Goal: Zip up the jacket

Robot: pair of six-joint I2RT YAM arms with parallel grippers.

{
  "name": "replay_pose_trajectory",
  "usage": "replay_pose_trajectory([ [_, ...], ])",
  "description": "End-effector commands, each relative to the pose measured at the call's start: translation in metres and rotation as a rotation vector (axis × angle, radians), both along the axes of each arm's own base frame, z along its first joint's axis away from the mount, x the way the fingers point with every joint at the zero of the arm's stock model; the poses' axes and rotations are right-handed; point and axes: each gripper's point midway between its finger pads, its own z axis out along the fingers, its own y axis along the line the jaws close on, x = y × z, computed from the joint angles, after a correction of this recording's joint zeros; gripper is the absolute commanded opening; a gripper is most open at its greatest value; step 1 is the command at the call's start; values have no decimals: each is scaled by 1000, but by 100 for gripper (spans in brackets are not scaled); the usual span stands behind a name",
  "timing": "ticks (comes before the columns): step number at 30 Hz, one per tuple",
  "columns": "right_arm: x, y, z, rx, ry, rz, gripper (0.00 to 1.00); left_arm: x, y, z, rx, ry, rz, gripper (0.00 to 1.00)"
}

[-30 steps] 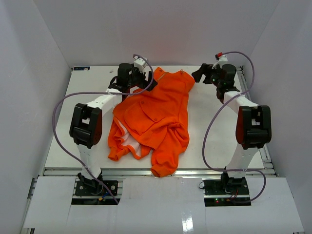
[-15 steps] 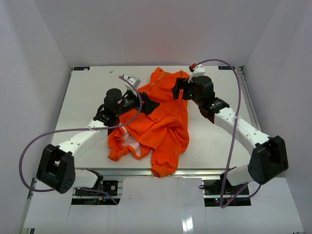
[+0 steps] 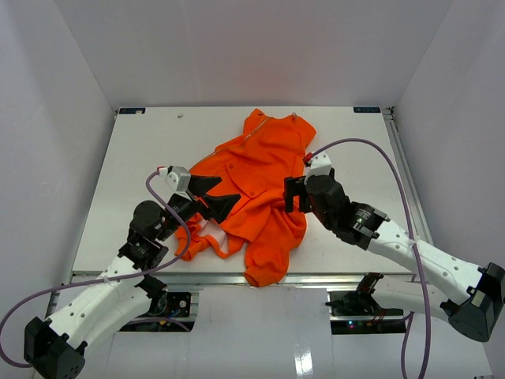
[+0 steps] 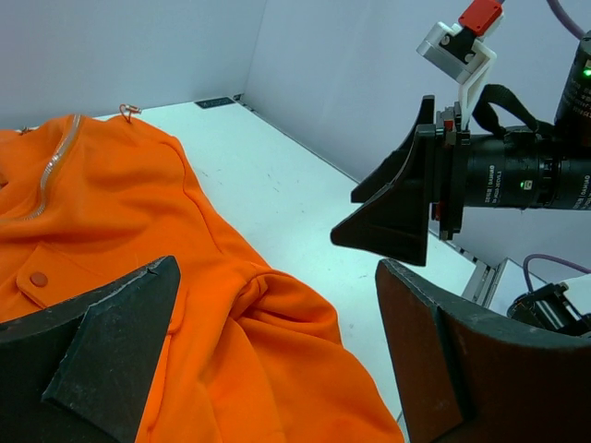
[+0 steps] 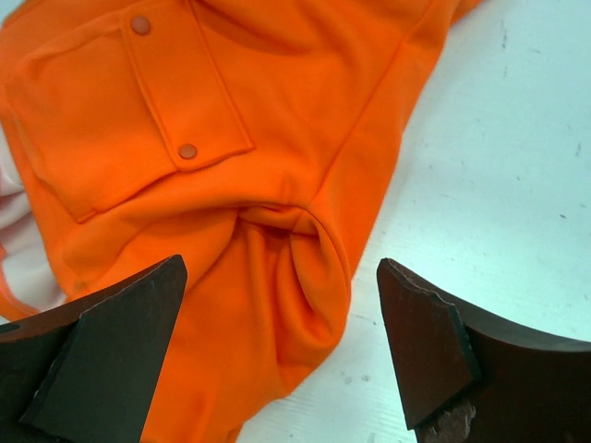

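Jacket [image 3: 256,178] lies rumpled in the middle of the white table [image 3: 134,150], bright orange, with its collar toward the far wall and its lower end bunched at the near edge. A strip of pale lining [image 3: 207,230] shows at its left side. My left gripper [image 3: 223,192] is over the jacket's left part, fingers spread wide and nothing between them. From the left wrist I see only orange cloth under the gap. A pale zipper [image 4: 51,171] runs up toward the collar at the far left of that view, though I cannot tell how far it is closed. My right gripper [image 3: 293,194] is at the jacket's right edge, just opposite the left one, and it too is spread with nothing held. From the right wrist, a twisted fold [image 5: 295,231] of cloth lies below the gap between its fingers. A buttoned pocket [image 5: 129,120] with two round snaps sits beyond it, and bare table is off to the right. Neither gripper touches the cloth — both are well above it. Purple cables [image 3: 371,146] loop from my arms over the table.
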Motion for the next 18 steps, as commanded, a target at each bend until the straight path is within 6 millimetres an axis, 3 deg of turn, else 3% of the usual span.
replay_pose_trajectory([
  [1, -5, -17, 8, 65, -43, -65, 90, -4, 3, -10, -12, 25, 28, 98],
  [8, -15, -24, 27, 167, -115, -37, 90, -17, -5, -8, -11, 15, -14, 98],
  [18, -20, -31, 38, 206, -160, -33, 90, -16, -3, -12, -2, 16, 2, 98],
])
